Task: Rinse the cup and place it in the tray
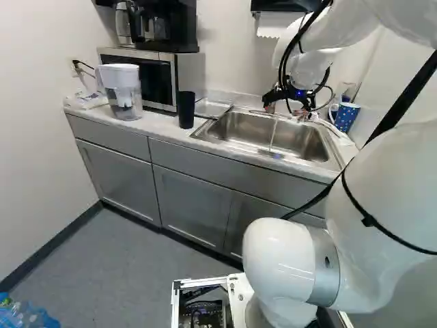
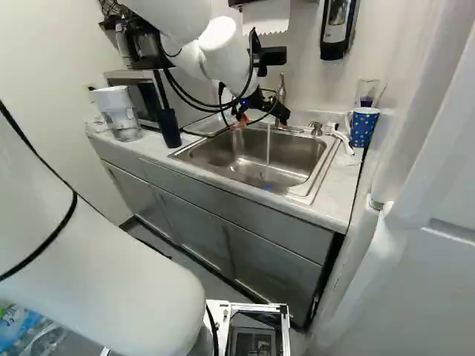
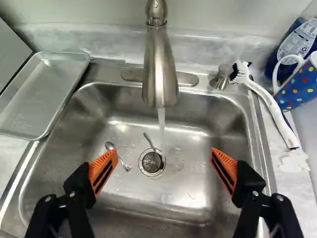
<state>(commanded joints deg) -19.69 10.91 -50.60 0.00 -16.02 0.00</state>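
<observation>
So, biggest stuff first: the counter (image 1: 158,126) is taken up in large part by the steel sink (image 3: 148,201), and the tray (image 3: 42,94) is set down along one side of it. The gripper (image 3: 164,149) is held over the basin, empty, fingers spread wide and nothing pinched between the orange pads (image 3: 104,168).

Now the bit that matters imo. Two candidates are seen. A tall dark cup (image 1: 186,109) is stood upright on the counter on the tray side of the sink, just beside the tray. The dotted mug (image 3: 299,84) is parked at the opposite side, past the brush (image 3: 270,106). Which one is meant can't be told for sure, but the dark one would be guessed. If so, it's found sideways from the gripper, across the tray-side rim, well apart from the pads.

Its long axis is vertical while the fingers are aimed down at the basin, so a swing toward the tray side and a flatter approach would probably be needed. It could be tipped if nudged near the lip. Water (image 3: 162,121) is already being run from the faucet (image 3: 159,74).
</observation>
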